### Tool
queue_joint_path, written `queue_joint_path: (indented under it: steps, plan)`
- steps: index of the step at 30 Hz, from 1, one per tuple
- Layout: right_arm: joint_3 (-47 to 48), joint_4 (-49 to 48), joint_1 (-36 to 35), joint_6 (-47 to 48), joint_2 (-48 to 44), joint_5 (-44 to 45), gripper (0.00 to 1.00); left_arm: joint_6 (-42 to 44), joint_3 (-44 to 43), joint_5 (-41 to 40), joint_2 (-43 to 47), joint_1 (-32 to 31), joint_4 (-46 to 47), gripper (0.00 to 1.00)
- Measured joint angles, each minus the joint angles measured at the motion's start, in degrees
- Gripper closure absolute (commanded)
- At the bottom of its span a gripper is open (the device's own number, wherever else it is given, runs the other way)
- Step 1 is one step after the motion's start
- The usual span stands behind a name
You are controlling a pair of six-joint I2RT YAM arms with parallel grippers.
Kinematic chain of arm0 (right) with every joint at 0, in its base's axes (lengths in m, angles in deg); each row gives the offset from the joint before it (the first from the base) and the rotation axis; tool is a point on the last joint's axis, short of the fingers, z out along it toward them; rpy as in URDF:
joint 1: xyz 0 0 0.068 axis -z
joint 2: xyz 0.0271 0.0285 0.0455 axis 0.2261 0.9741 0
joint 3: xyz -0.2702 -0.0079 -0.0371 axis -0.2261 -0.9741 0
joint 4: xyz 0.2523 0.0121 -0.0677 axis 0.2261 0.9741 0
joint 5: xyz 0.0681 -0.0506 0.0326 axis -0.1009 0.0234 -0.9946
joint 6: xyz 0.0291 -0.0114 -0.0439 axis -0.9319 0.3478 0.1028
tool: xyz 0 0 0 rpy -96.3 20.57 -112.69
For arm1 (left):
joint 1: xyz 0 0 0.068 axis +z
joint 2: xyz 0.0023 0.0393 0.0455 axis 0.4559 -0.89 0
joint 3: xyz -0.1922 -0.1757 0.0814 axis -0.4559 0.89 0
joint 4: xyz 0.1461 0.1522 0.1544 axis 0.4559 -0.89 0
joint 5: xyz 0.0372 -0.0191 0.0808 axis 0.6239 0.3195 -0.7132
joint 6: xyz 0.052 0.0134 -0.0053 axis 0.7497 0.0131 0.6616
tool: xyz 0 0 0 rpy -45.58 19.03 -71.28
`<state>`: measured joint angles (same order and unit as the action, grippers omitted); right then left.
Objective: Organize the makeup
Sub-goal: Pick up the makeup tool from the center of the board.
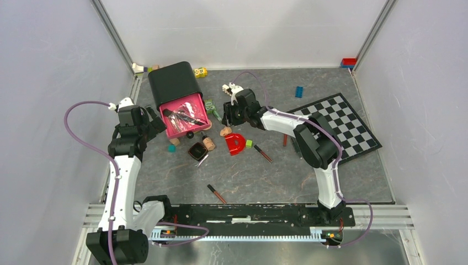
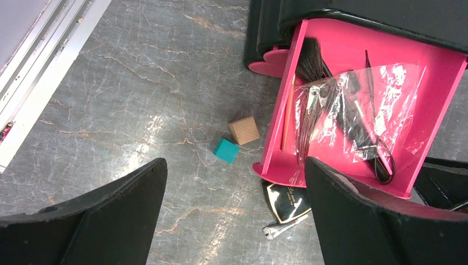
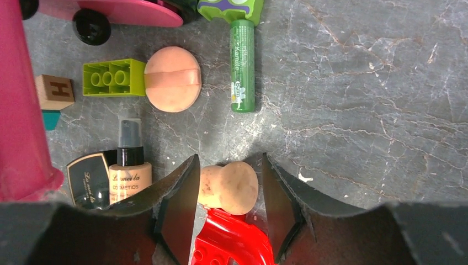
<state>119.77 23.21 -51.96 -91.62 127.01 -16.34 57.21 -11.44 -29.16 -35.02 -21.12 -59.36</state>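
The sponge (image 3: 232, 190) lies on the desk (image 3: 359, 110), up against the red piece (image 3: 232, 243). The right jaws (image 3: 229, 165) straddle it, parted, one finger on each side, with no firm pinch that we can make out. So we call that one lined up but not yet put away.

Around it more kit waits loose. There's a round puff (image 3: 172, 79), and the bottle (image 3: 130, 171) lies flat beside the compact (image 3: 88, 179), both just outside the pink drawer (image 2: 353, 47). Farther out, one dark-red tube (image 1: 262, 153) and another (image 1: 217, 193) lie well apart, toward the near edge.

Inside the drawer we see a brush (image 2: 310, 58) and a clear bag (image 2: 353, 110) of black wands, so part of the set is home. The left jaws (image 2: 234, 161) hover spread wide and empty over the desk, by the drawer's corner.

Our read is that the job is under way but well short of done. The sponge, puff, bottle, compact and tubes all have to go in.
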Motion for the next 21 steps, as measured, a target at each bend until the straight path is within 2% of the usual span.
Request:
queue_joint_path:
  steps: [8,14,17,21]
  plan:
    - [0.79,1.95,0.00,0.59,2.71,0.07,0.53,0.00,0.00,0.00,-0.31,0.02,0.00,0.00]
    - [1.36,3.34,0.00,1.03,3.04,0.04,0.69,0.00,0.00,0.00,-0.31,0.00,0.00,0.00]
    - [1.38,3.23,-0.04,0.92,3.04,-0.15,0.81,0.00,0.00,0.00,-0.31,0.00,0.00,0.00]
    - [1.22,2.78,-0.09,0.46,2.86,-0.74,0.85,0.00,0.00,0.00,-0.31,0.00,0.00,0.00]
